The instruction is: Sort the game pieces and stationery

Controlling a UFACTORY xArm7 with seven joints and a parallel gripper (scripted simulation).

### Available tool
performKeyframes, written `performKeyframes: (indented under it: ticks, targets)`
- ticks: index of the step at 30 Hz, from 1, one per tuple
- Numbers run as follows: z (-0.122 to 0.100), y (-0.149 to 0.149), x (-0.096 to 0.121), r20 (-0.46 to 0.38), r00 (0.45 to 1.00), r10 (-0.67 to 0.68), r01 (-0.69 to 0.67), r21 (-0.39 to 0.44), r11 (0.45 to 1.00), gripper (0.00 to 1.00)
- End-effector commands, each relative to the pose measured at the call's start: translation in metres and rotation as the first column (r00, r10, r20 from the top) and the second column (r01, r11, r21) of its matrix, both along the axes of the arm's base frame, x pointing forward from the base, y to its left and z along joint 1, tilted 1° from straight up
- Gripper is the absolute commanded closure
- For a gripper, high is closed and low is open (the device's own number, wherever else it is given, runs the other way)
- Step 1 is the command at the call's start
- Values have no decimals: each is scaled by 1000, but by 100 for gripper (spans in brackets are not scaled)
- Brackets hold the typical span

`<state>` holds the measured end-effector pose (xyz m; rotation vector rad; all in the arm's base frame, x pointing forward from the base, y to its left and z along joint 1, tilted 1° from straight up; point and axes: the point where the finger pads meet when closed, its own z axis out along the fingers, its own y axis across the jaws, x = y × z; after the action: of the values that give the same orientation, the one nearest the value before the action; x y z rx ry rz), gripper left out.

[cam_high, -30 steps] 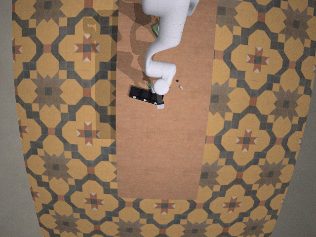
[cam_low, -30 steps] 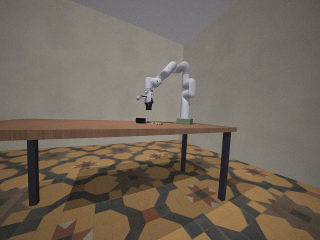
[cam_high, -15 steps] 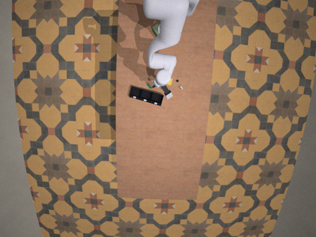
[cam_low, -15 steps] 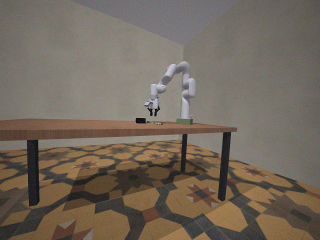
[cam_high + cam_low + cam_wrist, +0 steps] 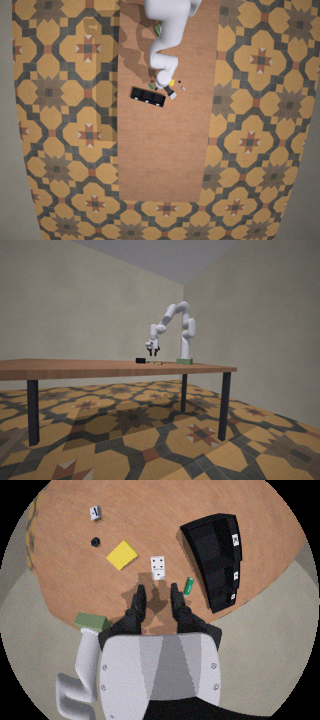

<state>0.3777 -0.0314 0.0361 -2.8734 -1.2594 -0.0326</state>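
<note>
The pincer (image 5: pixel 153 355) (image 5: pixel 158 590), fingers apart and empty, is hovering above the tabletop (image 5: pixel 162 155) (image 5: pixel 108 366) (image 5: pixel 145 510), while the domino (image 5: pixel 158 568) is lying between its long edges, nearer the robot-base end.

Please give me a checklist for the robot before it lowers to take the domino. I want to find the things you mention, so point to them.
- Claw (image 5: pixel 153 355) (image 5: pixel 158 590) open, nothing held: ok.
- Domino (image 5: pixel 158 568) lying flat, dots up: ok.
- Green cylinder (image 5: pixel 150 86) (image 5: pixel 188 586) clear of the domino: ok.
- Black bins (image 5: pixel 162 105) (image 5: pixel 140 360) (image 5: pixel 191 545) standing on the table: ok.
- Letters B and F readable on the bin labels: cannot tell.
- Domino already in its bin: not ok.
</note>
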Motion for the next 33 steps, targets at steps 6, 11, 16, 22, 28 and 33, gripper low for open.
performKeyframes:
  ticks: [6, 11, 16, 22, 28, 33]
  targets:
    - [1, 0, 2, 4, 1000, 1, -1, 1, 1000, 59]
    - [1, 0, 2, 4, 1000, 1, -1, 1, 1000, 59]
    - [1, 0, 2, 4, 1000, 1, -1, 1, 1000, 59]
    - [1, 0, 2, 4, 1000, 1, -1, 1, 1000, 59]
    - [-3, 0, 3, 4, 1000, 1, -1, 1, 1000, 59]
    - [-23, 0, 3, 3, 1000, 1, -1, 1, 1000, 59]
